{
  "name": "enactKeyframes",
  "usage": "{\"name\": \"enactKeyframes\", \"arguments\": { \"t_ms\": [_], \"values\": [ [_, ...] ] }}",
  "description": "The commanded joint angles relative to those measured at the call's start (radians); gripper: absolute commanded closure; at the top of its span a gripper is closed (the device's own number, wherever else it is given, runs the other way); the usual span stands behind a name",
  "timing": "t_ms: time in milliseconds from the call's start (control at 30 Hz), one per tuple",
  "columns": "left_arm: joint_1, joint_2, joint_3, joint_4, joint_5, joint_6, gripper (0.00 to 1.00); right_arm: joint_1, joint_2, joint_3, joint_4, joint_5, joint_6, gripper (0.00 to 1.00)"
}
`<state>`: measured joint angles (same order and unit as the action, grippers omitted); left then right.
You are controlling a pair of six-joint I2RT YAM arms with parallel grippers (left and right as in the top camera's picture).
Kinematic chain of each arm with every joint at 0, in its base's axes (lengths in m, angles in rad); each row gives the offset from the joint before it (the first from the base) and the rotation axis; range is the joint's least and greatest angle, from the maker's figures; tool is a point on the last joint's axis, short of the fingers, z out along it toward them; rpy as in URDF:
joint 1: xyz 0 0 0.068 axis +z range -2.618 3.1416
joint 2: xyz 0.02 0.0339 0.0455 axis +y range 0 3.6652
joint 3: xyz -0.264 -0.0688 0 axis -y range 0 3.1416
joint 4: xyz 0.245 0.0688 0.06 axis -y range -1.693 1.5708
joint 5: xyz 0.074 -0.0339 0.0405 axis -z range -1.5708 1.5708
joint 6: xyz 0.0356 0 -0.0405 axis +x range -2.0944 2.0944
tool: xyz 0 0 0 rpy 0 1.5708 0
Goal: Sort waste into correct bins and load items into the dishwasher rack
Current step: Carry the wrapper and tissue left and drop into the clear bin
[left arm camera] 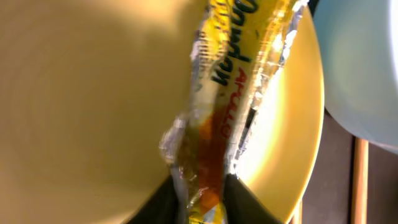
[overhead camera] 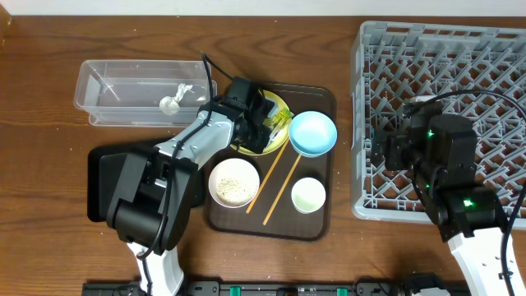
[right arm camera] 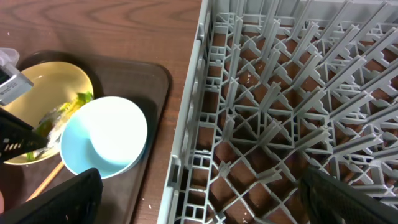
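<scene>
The left claw (left arm camera: 205,200) is pinching the lower end of the snack wrapper (left arm camera: 230,81), its jaws closing on the foil just above the yellow plate (left arm camera: 93,112). The right claw (right arm camera: 199,202) is hovering with its jaws spread wide and gripping nothing, over the near left edge of the dishwasher rack (overhead camera: 394,49).

The clear tub (overhead camera: 107,82) is sitting at the back left of the table (overhead camera: 49,49) and is holding the white crumpled scrap (overhead camera: 170,104). The black tray (overhead camera: 100,185) is lying in front of it, mostly hidden under the left arm. The brown serving tray (overhead camera: 320,224) is carrying the plate, the white bowl (overhead camera: 214,177) with the rice-like bits (overhead camera: 235,189) inside, the light blue bowl (overhead camera: 313,133), the small cup (overhead camera: 309,195) and the two chopsticks (overhead camera: 279,187), which are lying slantwise between the white bowl and the cup.
</scene>
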<state>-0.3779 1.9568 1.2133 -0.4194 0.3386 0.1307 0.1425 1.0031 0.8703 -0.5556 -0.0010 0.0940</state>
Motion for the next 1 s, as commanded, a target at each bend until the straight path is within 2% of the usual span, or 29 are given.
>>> {"name": "enactKeyframes", "arguments": {
  "t_ms": [0, 33, 200, 467, 700, 800, 967],
  "values": [
    [-0.005, 0.019, -0.002, -0.014, 0.009, 0.011, 0.91, 0.008, -0.008, 0.025, 0.002, -0.004, -0.013, 0.01],
    [-0.005, 0.019, -0.002, -0.014, 0.009, 0.01, 0.94, 0.008, -0.008, 0.025, 0.002, -0.004, -0.013, 0.01],
    [0.0, -0.005, 0.003, -0.022, -0.001, 0.01, 0.94, 0.008, -0.008, 0.025, 0.002, -0.004, -0.013, 0.01],
    [0.066, -0.194, 0.011, -0.037, -0.197, 0.006, 0.94, 0.008, -0.008, 0.025, 0.002, -0.004, -0.013, 0.01],
    [0.212, -0.346, 0.011, 0.009, -0.287, 0.006, 0.94, 0.008, -0.008, 0.025, 0.002, -0.003, -0.013, 0.01],
    [0.288, -0.352, 0.011, 0.032, -0.303, 0.006, 0.93, 0.008, -0.008, 0.025, 0.003, -0.004, -0.013, 0.01],
    [0.394, -0.326, 0.01, 0.079, -0.302, 0.006, 0.87, 0.008, -0.008, 0.025, 0.002, -0.004, -0.013, 0.01]
  ]
}}
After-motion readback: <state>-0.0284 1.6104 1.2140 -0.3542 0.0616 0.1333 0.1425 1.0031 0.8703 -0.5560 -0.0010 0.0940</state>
